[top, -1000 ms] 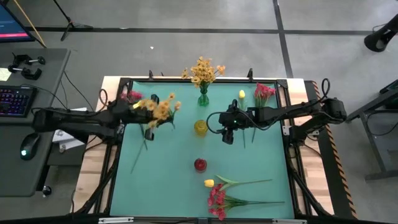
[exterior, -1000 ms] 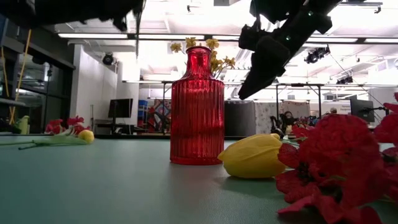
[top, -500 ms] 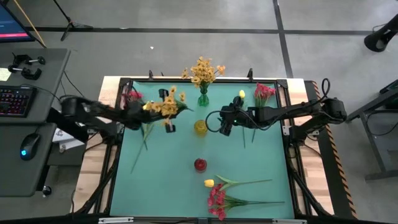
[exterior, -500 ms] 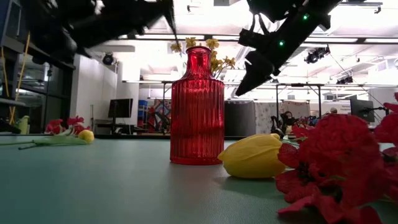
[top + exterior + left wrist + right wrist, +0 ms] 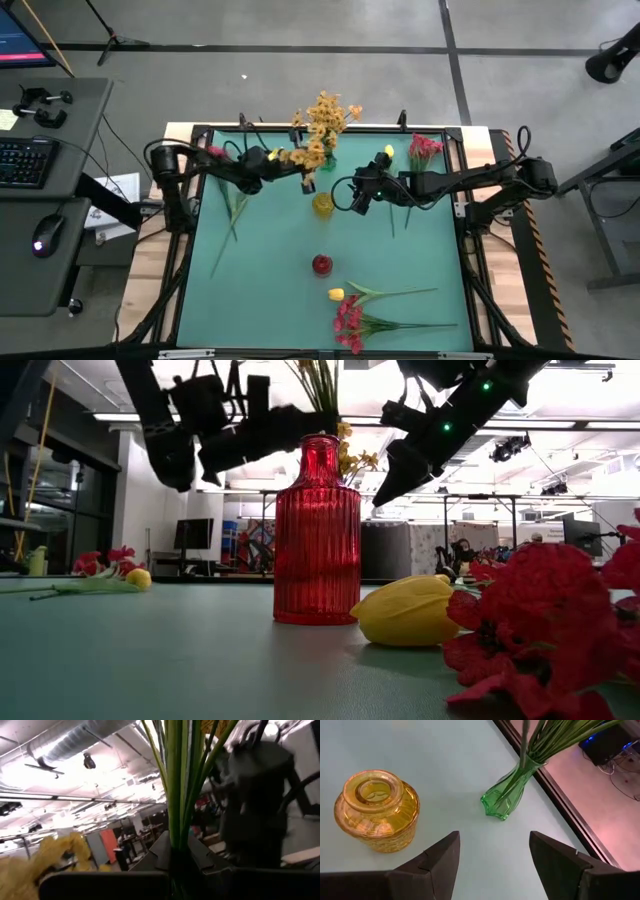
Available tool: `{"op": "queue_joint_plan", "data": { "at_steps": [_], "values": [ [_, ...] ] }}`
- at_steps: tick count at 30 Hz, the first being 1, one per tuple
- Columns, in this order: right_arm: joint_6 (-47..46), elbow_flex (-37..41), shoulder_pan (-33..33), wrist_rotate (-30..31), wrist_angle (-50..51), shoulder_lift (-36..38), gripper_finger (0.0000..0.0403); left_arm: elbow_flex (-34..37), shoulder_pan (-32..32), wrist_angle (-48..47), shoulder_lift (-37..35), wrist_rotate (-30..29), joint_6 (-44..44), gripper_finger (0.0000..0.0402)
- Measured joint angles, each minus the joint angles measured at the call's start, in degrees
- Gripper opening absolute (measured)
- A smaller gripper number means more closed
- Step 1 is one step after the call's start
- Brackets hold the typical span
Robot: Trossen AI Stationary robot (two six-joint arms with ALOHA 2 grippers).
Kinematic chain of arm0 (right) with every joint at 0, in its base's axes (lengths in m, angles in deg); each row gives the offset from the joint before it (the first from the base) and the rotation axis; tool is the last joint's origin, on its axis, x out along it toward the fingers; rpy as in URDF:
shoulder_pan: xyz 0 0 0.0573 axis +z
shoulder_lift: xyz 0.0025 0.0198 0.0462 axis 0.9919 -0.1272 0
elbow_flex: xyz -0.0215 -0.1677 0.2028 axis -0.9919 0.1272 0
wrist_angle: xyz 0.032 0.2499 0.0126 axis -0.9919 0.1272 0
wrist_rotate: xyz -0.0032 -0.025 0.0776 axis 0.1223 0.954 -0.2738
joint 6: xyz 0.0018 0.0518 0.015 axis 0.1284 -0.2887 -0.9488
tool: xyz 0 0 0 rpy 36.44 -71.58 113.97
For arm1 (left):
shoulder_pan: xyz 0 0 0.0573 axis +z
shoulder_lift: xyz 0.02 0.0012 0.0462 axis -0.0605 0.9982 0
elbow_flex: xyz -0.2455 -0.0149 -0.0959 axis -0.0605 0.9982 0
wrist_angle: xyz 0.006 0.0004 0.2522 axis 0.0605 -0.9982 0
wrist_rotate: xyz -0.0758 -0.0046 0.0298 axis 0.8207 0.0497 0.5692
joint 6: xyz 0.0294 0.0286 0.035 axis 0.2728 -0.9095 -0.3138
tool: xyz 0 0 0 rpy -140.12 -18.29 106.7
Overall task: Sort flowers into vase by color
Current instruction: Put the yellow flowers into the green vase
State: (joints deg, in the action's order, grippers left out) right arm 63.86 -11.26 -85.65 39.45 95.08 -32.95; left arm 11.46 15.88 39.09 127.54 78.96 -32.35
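Left claw swings in from the bench's left side toward centre and is now just beside the green vase, carrying the orange-yellow spray, whose blossoms now overlap the bunch already in that vase. Right claw pulls up and slightly back, ending next to the yellow vase, fingers spread.

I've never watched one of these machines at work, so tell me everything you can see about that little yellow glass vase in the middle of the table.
The yellow vase is squat and round, of see-through amber glass with a ribbed belly and a thick rolled lip around a narrow mouth. It stands upright on the green table near its middle, holding no flowers. Nothing touches it. The right gripper hovers open close by, and the green vase stands apart from it.
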Motion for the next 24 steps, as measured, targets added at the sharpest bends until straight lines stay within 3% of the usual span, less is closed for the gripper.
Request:
{"op": "queue_joint_plan", "data": {
  "at_steps": [12,24],
  "values": [
    [0.0,0.0,0.0,0.0,-0.5,0.0,0.0229,-0.1,0.4,-1.9,0.3,-11.2,-10.5,0.0003],
    [-0.1,0.0,0.0,-0.1,-0.5,0.0,0.0229,-0.1,1.3,-5.4,0.2,-14.6,-11.0,0.0003]
  ]
}}
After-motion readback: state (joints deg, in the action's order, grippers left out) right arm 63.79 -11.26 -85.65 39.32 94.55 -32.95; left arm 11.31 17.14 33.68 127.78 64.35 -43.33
